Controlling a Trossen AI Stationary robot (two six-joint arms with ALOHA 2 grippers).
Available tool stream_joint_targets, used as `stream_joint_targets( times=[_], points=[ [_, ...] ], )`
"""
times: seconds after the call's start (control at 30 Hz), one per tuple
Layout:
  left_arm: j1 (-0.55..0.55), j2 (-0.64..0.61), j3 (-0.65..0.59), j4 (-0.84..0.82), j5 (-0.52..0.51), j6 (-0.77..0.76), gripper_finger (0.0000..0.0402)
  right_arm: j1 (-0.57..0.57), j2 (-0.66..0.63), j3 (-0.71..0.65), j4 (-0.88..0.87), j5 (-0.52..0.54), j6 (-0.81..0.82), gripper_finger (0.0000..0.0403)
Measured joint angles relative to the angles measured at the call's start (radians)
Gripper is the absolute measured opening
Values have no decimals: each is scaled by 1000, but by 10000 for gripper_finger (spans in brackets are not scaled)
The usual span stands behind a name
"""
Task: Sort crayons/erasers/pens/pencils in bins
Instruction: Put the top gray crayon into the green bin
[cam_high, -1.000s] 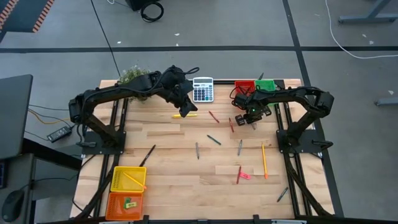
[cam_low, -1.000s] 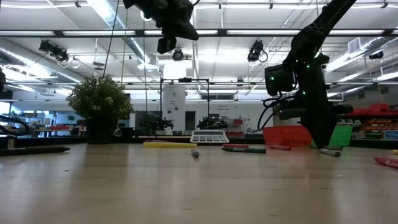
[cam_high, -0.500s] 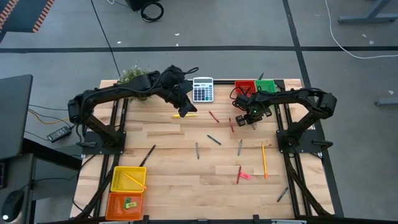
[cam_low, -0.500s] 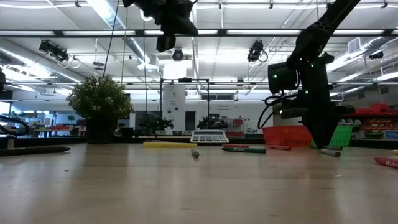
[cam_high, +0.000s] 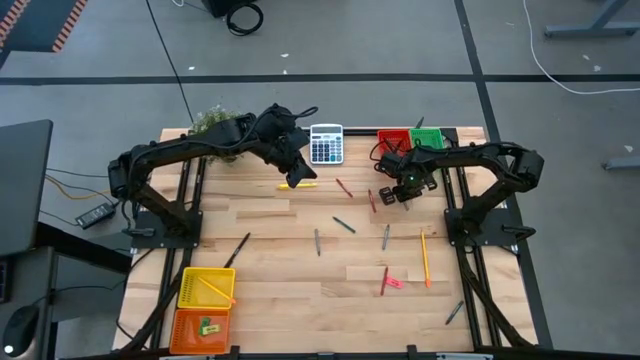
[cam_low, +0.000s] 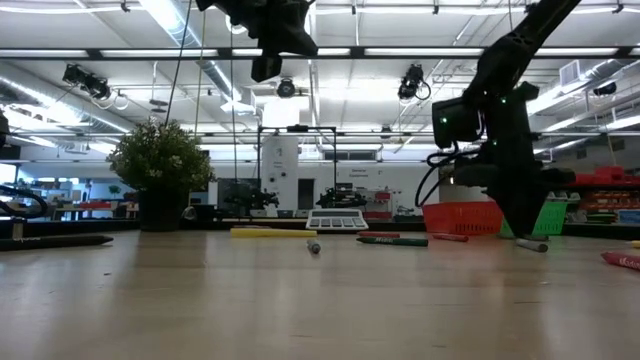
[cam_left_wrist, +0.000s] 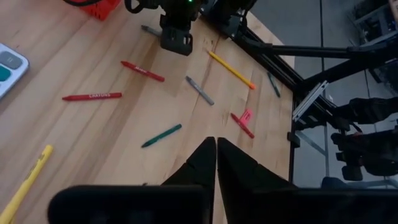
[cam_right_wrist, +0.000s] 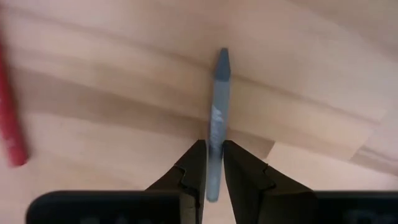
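A grey crayon (cam_right_wrist: 216, 93) lies on the wooden table in front of the red bin (cam_high: 393, 138) and the green bin (cam_high: 427, 137). My right gripper (cam_right_wrist: 213, 144) points straight down and is shut on it. The crayon also shows in the low view (cam_low: 531, 244), at the foot of the right gripper (cam_low: 522, 236). My left gripper (cam_left_wrist: 216, 140) hangs shut and empty high over the far middle of the table, above a yellow pen (cam_high: 298, 184). The yellow bin (cam_high: 206, 287) and the orange bin (cam_high: 201, 327) stand at the near left corner. My right gripper pinches the grey crayon between its two fingers, one on each long side, on the half away from the pointed tip (cam_right_wrist: 214, 132). The fingers come from above, pointing down. The crayon lies flat on the table.
Loose on the table lie red crayons (cam_high: 344, 187), a green crayon (cam_high: 344, 225), grey sticks (cam_high: 317, 242), a pencil (cam_high: 425, 258), a pink eraser (cam_high: 394, 283) and a black pen (cam_high: 237, 250). A calculator (cam_high: 326, 144) and a plant (cam_high: 210, 122) stand at the far edge.
My right hand has tipped a little, its upper part leaning toward the table's right edge, while its fingertips have stayed at the grey crayon.
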Motion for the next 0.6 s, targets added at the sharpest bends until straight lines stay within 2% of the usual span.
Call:
stream_joint_targets(
  times=[0.13, 0.37, 0.6],
  points=[
    [0, 0, 0, 0, 0, 2, 29, 2, -44, 1, -6, -11, 0, 62],
    [0, 0, 0, 0, -1, 2, 10, -12, -100, 2, -31, 54, 19, 62],
    [0, 0, 0, 0, -1, 2, 17, 27, -94, 4, 64, -38, 102, 77]
  ],
)
